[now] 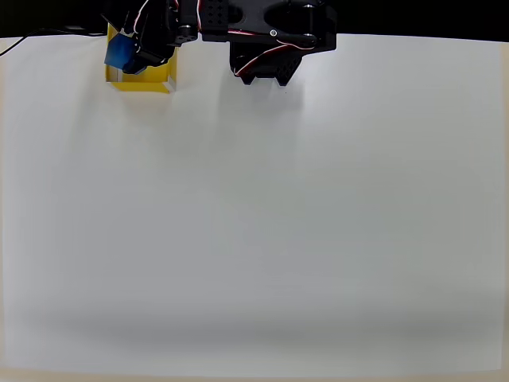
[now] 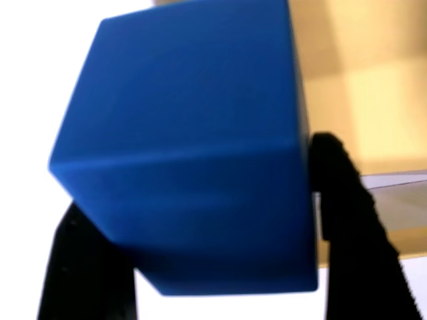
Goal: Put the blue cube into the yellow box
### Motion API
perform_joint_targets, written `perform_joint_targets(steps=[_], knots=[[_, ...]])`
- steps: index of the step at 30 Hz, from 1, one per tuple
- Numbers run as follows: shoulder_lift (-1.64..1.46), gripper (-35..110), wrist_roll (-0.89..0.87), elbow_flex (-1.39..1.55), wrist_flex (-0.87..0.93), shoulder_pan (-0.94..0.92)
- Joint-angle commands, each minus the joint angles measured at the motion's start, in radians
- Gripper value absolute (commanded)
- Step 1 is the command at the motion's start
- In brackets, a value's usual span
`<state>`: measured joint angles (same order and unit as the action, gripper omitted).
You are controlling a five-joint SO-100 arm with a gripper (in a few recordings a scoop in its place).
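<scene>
The blue cube (image 1: 120,52) hangs over the yellow box (image 1: 151,80) at the table's far left corner in the overhead view, held by my black gripper (image 1: 127,56). In the wrist view the cube (image 2: 187,147) looms large between two black fingers (image 2: 350,220), with the gripper (image 2: 200,247) shut on it. Behind it shows the box's yellow floor and pale inner wall (image 2: 373,87). The arm hides much of the box from above.
The black arm base (image 1: 266,40) sits at the table's far edge, just right of the box. The white table (image 1: 254,223) stretches wide toward the near edge.
</scene>
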<state>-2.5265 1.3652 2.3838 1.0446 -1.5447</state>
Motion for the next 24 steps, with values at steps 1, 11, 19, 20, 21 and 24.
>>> perform_joint_targets(steps=[1,11,19,20,21,24], knots=[[-0.052,12,0.008,-0.005,0.000,-0.066],[0.041,12,-0.011,0.043,-0.089,-0.104],[0.112,13,-0.014,0.077,-0.138,-0.104],[0.118,13,-0.014,0.080,-0.140,-0.103],[0.123,13,-0.015,0.084,-0.141,-0.103],[0.138,13,-0.017,0.107,-0.158,-0.101]])
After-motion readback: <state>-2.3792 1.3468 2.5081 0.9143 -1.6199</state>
